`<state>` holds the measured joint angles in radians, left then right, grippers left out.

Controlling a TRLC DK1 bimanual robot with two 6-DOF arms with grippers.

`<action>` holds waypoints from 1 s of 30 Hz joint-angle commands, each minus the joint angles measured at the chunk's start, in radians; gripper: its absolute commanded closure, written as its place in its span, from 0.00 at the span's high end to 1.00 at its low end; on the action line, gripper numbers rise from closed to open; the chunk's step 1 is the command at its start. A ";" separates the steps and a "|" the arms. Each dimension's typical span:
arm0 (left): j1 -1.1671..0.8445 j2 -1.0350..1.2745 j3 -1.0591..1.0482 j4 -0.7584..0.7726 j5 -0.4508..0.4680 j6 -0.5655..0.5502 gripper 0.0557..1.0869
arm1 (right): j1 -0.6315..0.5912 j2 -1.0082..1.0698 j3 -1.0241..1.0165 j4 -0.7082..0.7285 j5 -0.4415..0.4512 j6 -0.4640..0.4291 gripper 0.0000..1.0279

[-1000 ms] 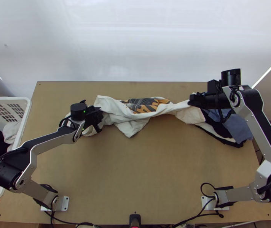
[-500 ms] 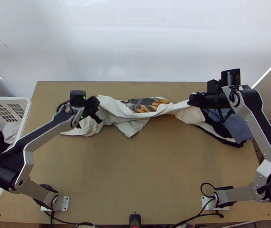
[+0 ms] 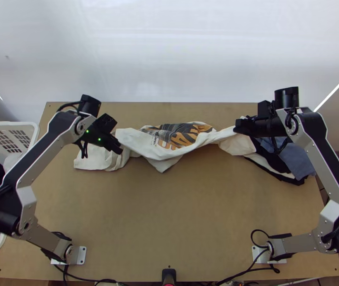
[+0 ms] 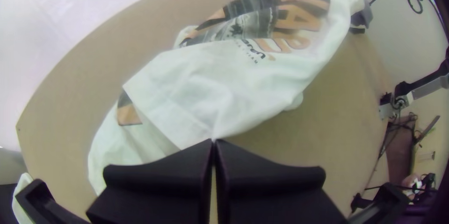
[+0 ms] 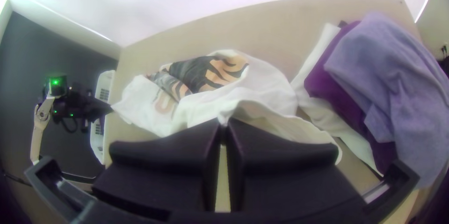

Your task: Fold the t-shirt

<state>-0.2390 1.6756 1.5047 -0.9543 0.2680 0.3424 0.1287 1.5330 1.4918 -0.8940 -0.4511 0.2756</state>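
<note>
Wooden surface [image 3: 169, 214]: left fingers [image 4: 159, 177] and right fingers [image 5: 163, 158] pinch the bunched t-shirt [image 3: 145, 147]; more print [image 3: 180, 137] now shows, likely easing spreading before folding.

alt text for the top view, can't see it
A bunched white t-shirt with a dark and orange print stretches across a wooden table, held by the left pincer and the right pincer. Blue and black cloth lies at right, a white basket at left.

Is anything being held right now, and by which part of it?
The t-shirt: the left gripper pinches its edge, the right gripper a gathered bit towards the other end. Whether sleeve, hem or shoulder, I can't tell.
</note>
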 commanded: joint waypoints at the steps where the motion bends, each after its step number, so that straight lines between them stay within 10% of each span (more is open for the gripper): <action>1: 0.024 0.144 0.203 -0.258 0.128 -0.042 0.03 | 0.006 -0.002 0.002 0.000 0.000 0.002 0.03; 9: 0.144 0.587 0.726 -0.500 0.412 -0.227 0.03 | 0.005 -0.013 -0.005 0.000 0.000 0.001 0.03; 17: 0.268 0.728 0.819 -0.425 0.438 -0.433 0.03 | -0.006 -0.027 -0.033 0.000 0.000 -0.001 0.03; 30: 0.415 0.684 0.764 -0.403 0.436 -0.444 0.03 | 0.000 -0.019 -0.036 0.032 0.003 0.017 0.03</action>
<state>0.1192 2.3798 2.2917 -1.3640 0.7040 -0.0975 0.1238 1.5101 1.4536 -0.8757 -0.4519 0.2836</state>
